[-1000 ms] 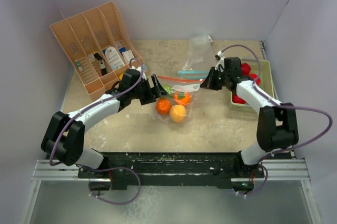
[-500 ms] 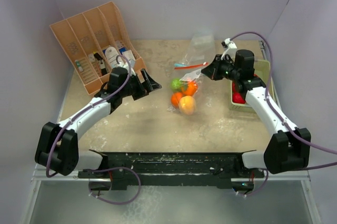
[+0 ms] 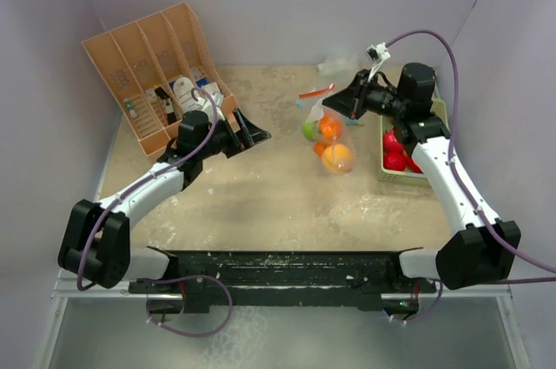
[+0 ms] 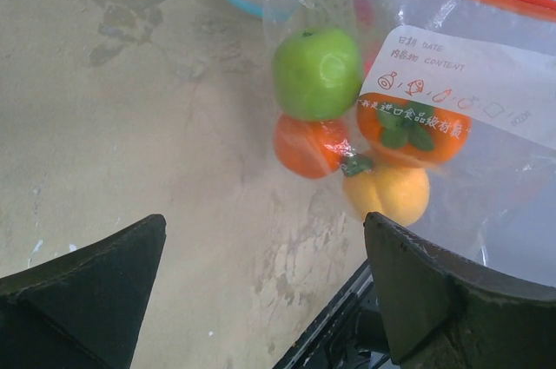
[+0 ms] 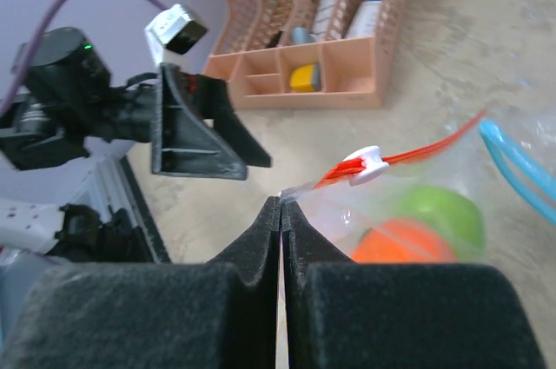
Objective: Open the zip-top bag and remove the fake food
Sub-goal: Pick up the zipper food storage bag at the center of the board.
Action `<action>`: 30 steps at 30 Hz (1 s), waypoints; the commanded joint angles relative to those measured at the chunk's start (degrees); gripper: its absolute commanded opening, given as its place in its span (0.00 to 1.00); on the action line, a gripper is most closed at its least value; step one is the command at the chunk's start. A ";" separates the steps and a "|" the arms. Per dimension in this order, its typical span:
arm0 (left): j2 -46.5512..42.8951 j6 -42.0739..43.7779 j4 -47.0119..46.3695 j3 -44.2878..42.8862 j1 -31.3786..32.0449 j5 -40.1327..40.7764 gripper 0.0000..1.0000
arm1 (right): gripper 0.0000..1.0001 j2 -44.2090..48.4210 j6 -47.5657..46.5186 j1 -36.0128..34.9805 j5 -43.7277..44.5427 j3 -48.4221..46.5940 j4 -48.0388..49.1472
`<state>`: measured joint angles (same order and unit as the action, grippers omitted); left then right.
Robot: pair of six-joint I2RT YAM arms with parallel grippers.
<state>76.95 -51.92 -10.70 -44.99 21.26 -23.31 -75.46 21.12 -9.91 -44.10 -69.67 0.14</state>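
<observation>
Gripping the top edge of the zip-top bag (image 3: 328, 141), the right gripper (image 5: 280, 207) has its fingers pressed together on the clear plastic, just beside the white slider (image 5: 363, 161) on the orange zip strip (image 5: 434, 145). We locate the bag toward the far right of the table, beside the pale green tray (image 3: 440, 114) that lies along the right edge. The bag's bottom hangs clear of the table.

Inside the bag we count four toy fruits: a green fruit (image 4: 317, 72), two orange fruits (image 4: 309, 145) and a yellow-orange fruit (image 4: 391, 194), all bunched together. Red fruits (image 3: 394, 153) lie in the tray, outside the bag.

The left gripper (image 3: 249, 135) hangs left of the table's centre, well apart from the bag, with its fingers (image 4: 95, 282) spread wide and nothing between them. A peach organiser (image 3: 155, 65) occupies the far left corner.
</observation>
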 commanded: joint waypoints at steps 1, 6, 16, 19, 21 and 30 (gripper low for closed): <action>0.62 -0.86 -10.15 -0.94 -0.25 -2.16 0.99 | 0.00 0.05 4.73 -0.10 -10.26 -3.29 6.48; 3.29 -1.32 -15.38 -3.68 -1.02 -4.88 0.99 | 0.00 -0.11 9.16 -0.11 -17.69 -5.44 10.38; 9.90 -6.10 -33.85 -5.48 -4.43 -14.90 0.99 | 0.00 -0.42 33.31 -0.19 -28.09 -0.89 41.97; 11.57 -9.96 -43.99 -3.78 -5.88 -17.43 0.99 | 0.00 -0.97 43.09 -0.20 -29.43 -0.25 52.30; 12.93 -12.87 -50.51 -3.18 -6.72 -18.84 0.99 | 0.00 -1.00 44.71 -0.35 -30.08 -0.72 54.10; 22.78 -27.26 -74.02 -7.64 -7.93 -24.32 0.99 | 0.00 -1.91 51.36 -0.90 -30.61 -2.65 61.13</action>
<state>97.06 -72.23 -69.56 -49.32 13.50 -43.79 -76.97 66.11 -10.46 -73.97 -69.76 51.48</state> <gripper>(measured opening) 0.990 0.004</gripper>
